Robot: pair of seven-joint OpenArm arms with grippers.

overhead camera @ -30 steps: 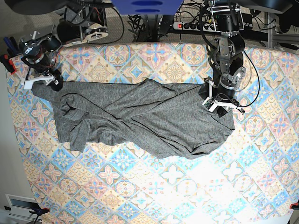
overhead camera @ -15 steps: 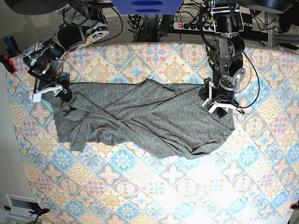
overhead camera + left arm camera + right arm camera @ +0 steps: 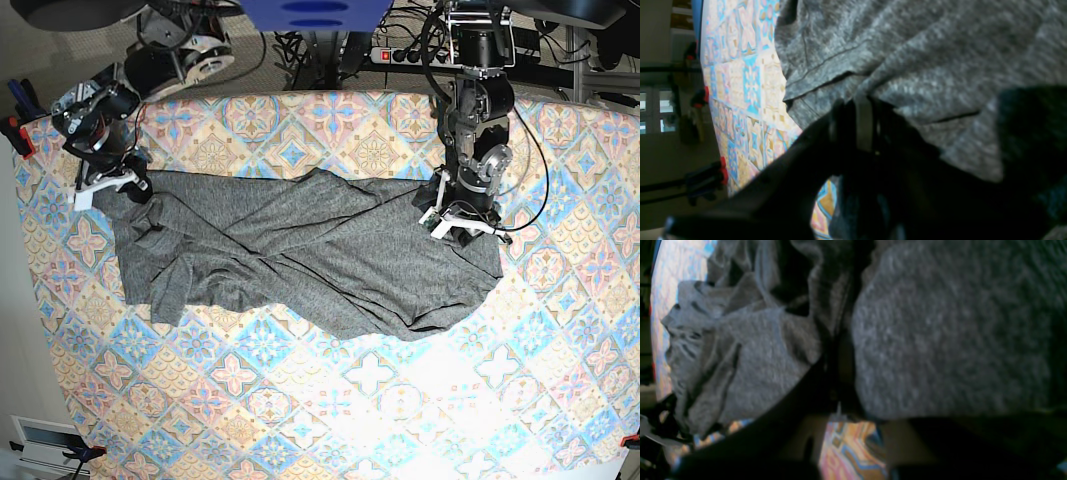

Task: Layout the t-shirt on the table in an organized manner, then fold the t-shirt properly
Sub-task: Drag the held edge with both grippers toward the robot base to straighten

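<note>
The dark-grey t-shirt (image 3: pixel 300 250) lies rumpled across the middle of the table (image 3: pixel 400 400), with twisted folds through its centre. At the shirt's upper right edge, my left gripper (image 3: pixel 458 222) presses down; in the left wrist view its dark fingers (image 3: pixel 864 123) meet on a fold of t-shirt (image 3: pixel 940 50) fabric. My right gripper (image 3: pixel 115 185) sits at the shirt's upper left corner. In the right wrist view the right gripper (image 3: pixel 836 380) pinches t-shirt (image 3: pixel 940 340) cloth, which drapes over the fingers and hides the tips.
Red-handled clamps (image 3: pixel 15 135) hold the patterned cloth at the table's left edge. A power strip (image 3: pixel 400 55) and cables run behind the far edge. A white box (image 3: pixel 45 440) stands on the floor at the lower left.
Both grippers have closed onto the shirt. The right gripper shifted a little along the shirt's upper left corner. The left gripper edged slightly left and up at the right edge.
</note>
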